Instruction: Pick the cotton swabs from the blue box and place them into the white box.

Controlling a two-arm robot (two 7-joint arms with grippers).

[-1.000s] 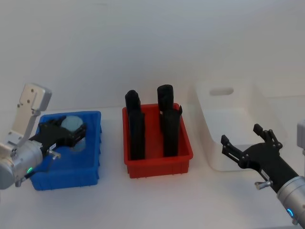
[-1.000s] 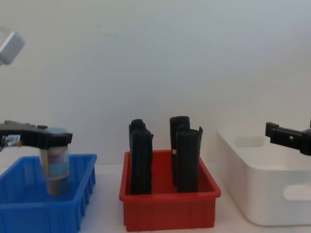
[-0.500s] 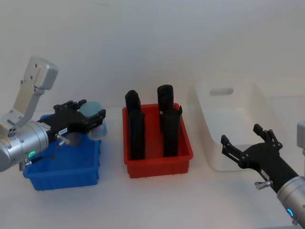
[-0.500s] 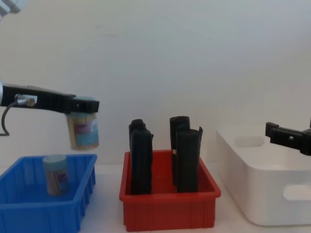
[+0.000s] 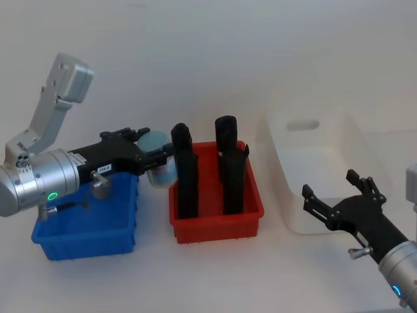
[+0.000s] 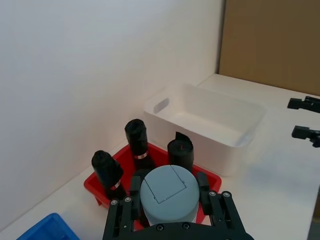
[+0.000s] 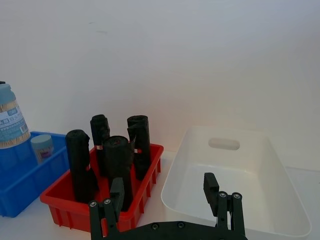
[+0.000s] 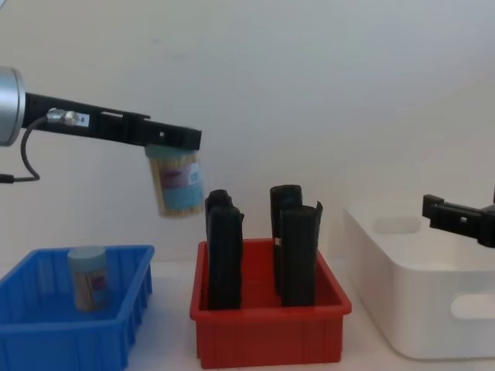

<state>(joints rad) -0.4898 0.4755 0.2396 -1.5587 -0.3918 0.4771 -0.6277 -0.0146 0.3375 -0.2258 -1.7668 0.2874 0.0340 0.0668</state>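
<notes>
My left gripper (image 5: pixel 155 147) is shut on a cotton swabs jar (image 8: pixel 176 182) with a pale blue lid (image 6: pixel 169 192). The jar hangs in the air above the gap between the blue box (image 5: pixel 85 240) and the red bin. Another swab jar (image 8: pixel 87 277) stands upright inside the blue box (image 8: pixel 69 340). The white box (image 5: pixel 311 171) sits at the right, and its wall (image 8: pixel 418 317) stands taller than the other bins. In front of its near right corner my right gripper (image 5: pixel 329 184) stays open with nothing between its fingers.
A red bin (image 5: pixel 218 225) sits between the two boxes and holds several tall black upright objects (image 8: pixel 224 259). The held jar is close to the nearest black one (image 5: pixel 182 147). A white wall stands behind everything.
My left gripper has lifted the jar out of the blue box and carried it up and rightward toward the red bin. The right arm has not moved.
</notes>
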